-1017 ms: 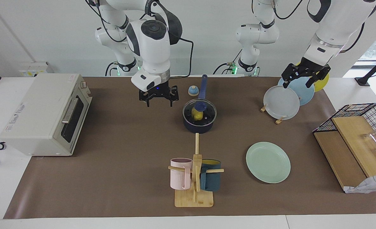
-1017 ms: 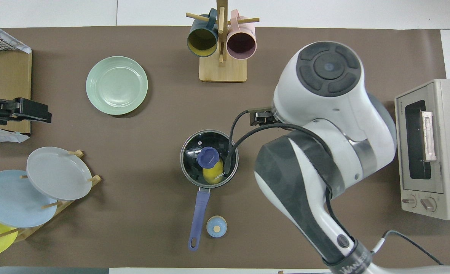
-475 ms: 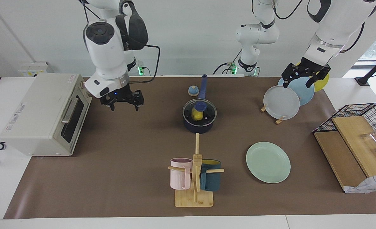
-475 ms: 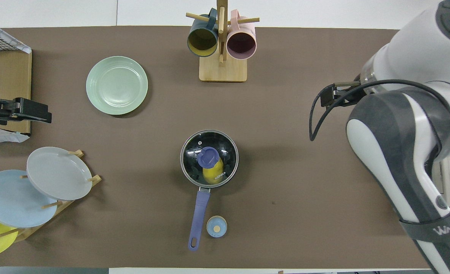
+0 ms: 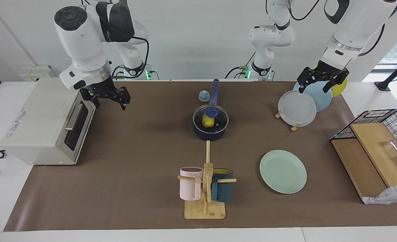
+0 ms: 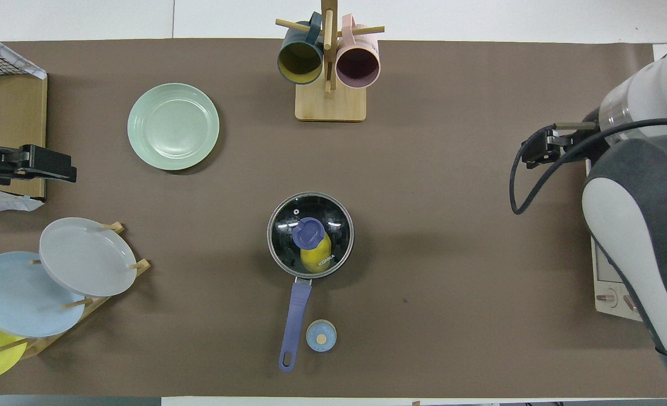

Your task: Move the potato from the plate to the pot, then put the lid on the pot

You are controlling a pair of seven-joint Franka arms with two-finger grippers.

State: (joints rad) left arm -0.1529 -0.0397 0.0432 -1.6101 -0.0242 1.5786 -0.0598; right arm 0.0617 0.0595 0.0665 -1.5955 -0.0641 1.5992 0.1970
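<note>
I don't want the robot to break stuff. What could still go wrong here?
Not much, I think: the potato is in the pot and the lid is on.
1. The right gripper hangs by the oven and might bump it.
2. The left gripper hovers near the racked plates; dropping lower might knock one over.

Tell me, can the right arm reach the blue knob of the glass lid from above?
Probably yes. The right gripper hangs open beside the white toaster oven, and nothing stands over the round glass lid on the dark navy pot.

Bare mat rings the pot; only a bell stands close.
</note>
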